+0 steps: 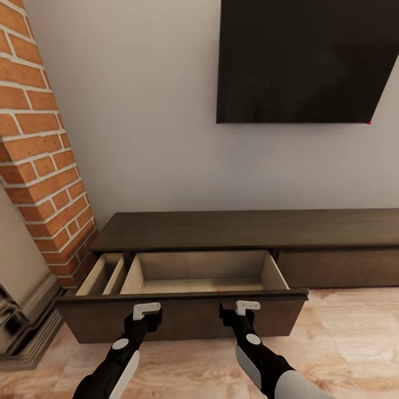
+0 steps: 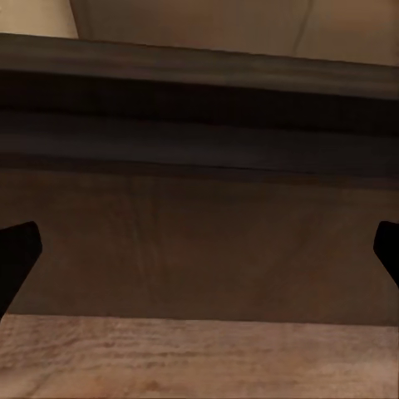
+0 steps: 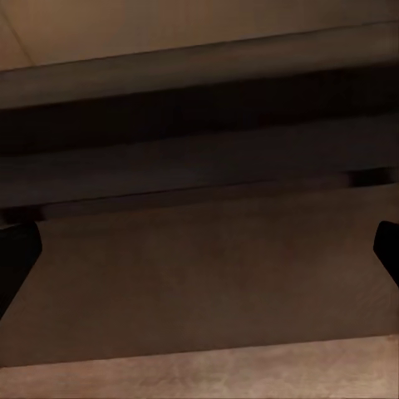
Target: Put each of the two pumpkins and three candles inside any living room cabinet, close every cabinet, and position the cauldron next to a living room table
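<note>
Beneath the wall television (image 1: 302,61), the cabinet (image 1: 238,230) has its drawer (image 1: 183,321) pulled out, stiff and heavy-looking, best pushed flat on the front where the left gripper (image 1: 146,310) and right gripper (image 1: 244,308) rest, spread and empty.

Cabinet (image 1: 238,230) drawer (image 1: 183,316) pulled out at your 12 o'clock, pale interior showing. Left tool (image 1: 145,310) and right tool (image 1: 244,306) both sit against the drawer front.

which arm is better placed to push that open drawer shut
Either, slightly the left: both the left gripper and right gripper sit at the drawer front, open.
</note>
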Robot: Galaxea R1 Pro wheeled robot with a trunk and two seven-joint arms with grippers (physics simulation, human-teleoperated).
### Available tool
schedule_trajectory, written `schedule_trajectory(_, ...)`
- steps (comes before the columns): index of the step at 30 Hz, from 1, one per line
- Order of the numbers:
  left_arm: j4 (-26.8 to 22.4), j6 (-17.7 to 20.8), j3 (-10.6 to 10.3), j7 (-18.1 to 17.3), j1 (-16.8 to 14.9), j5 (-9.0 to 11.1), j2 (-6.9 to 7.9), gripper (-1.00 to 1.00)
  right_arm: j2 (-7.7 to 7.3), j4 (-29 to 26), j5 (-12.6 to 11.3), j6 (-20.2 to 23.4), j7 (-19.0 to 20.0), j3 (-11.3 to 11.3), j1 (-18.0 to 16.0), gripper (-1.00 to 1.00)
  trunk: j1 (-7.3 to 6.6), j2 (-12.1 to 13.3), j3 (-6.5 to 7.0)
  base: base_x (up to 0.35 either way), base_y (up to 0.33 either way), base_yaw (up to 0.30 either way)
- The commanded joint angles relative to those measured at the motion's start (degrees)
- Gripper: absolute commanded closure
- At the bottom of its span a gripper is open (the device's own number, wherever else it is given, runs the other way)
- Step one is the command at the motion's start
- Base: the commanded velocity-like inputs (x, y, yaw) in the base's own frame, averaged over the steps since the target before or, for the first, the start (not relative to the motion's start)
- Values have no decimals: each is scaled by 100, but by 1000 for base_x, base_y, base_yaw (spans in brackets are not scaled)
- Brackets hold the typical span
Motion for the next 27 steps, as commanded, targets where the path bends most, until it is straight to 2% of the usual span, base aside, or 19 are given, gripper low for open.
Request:
schedule_trajectory(1,0,2,-1,0,0,0,0,-100,0,-14,48,-13,-2,-15,-5,-100,0,0,1,239,0,0)
schedule_trajectory(27,0,-7,-15,0,0,-6,8,-100,9,-12,48,-23,-2,-17,-5,-100,0,0,1,297,0,0)
